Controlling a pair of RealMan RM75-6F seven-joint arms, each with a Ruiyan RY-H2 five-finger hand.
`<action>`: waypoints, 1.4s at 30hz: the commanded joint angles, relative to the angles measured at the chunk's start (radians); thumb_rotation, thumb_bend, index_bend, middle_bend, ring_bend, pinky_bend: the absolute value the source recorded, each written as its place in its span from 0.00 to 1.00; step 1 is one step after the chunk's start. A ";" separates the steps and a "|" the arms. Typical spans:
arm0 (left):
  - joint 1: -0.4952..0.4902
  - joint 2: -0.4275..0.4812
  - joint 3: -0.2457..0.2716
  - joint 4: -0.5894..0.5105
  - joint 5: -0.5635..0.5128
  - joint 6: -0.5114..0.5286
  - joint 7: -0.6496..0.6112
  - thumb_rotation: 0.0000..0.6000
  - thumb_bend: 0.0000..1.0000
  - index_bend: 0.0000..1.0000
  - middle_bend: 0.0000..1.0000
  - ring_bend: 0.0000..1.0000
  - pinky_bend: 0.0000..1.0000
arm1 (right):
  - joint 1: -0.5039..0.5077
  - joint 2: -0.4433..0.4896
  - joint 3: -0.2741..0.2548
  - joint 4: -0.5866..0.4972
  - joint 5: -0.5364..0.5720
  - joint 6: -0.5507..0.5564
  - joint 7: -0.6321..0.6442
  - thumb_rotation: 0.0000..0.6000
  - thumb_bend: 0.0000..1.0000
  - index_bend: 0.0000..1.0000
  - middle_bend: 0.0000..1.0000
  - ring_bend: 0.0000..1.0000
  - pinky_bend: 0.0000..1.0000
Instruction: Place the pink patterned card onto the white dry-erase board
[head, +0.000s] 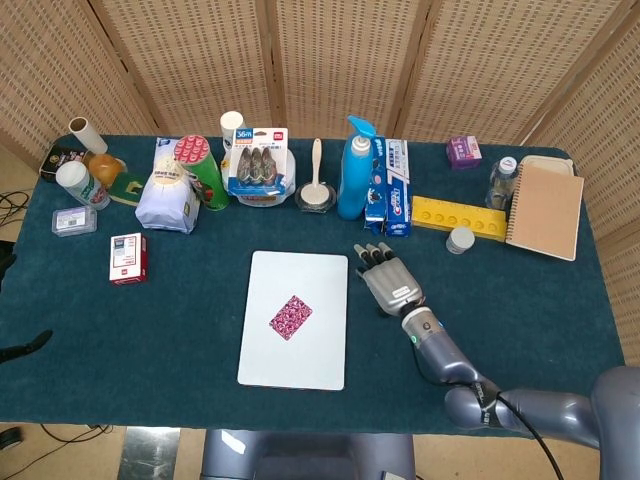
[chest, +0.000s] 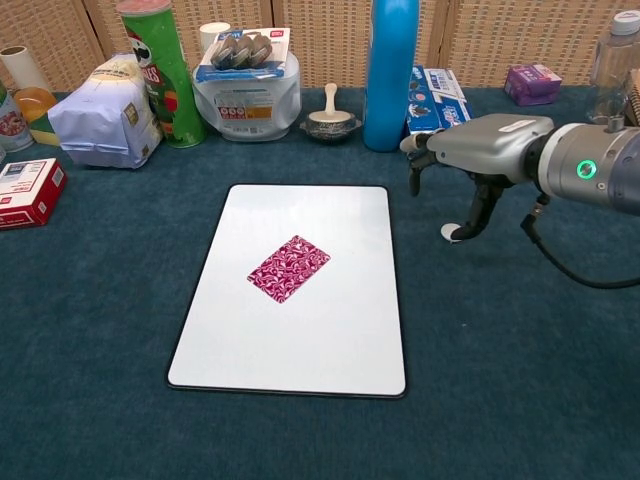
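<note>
Pink and dark red in a swirling pattern, the card (chest: 289, 268) lies flat on the white dry-erase board (chest: 240, 350), a little left of the board's middle, touching nothing else. Its long axis runs on a diagonal, from near-left to far-right, while the board's own long axis runs near to far on the blue-green desk (chest: 90, 400). By the look of it the placing is done.

From the right robot hand (head: 389, 281) the card lies to the left and slightly nearer the robot, with the board's right edge between them. That robot hand hovers off the board, over the bare desk just right of the board's far-right corner, released and holding nothing: fingers apart and hanging downward in the chest view, thumb pointing at the desk. A small white disc (chest: 451, 232) sits on the desk right beside the thumb tip; whether they touch I cannot tell.

The left robot hand shows only at the far left edge of the head view, so the right one is the only one near the card. Any follow-up, I judge, is simply a withdrawal toward the right and near side, away from the board; the only hazard is nudging the disc.
</note>
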 joint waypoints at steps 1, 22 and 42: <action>0.001 -0.007 -0.002 -0.004 -0.003 0.008 0.019 1.00 0.12 0.00 0.00 0.00 0.09 | -0.012 -0.021 -0.007 0.050 -0.033 -0.026 0.056 1.00 0.31 0.31 0.00 0.00 0.00; 0.002 -0.005 0.000 -0.009 -0.003 0.007 0.022 1.00 0.12 0.00 0.00 0.00 0.09 | -0.029 -0.063 -0.015 0.176 -0.086 -0.075 0.170 1.00 0.33 0.34 0.01 0.00 0.00; -0.003 -0.009 0.000 -0.015 -0.010 -0.001 0.038 1.00 0.12 0.00 0.00 0.00 0.09 | -0.056 -0.078 -0.010 0.249 -0.166 -0.105 0.284 1.00 0.33 0.38 0.02 0.00 0.00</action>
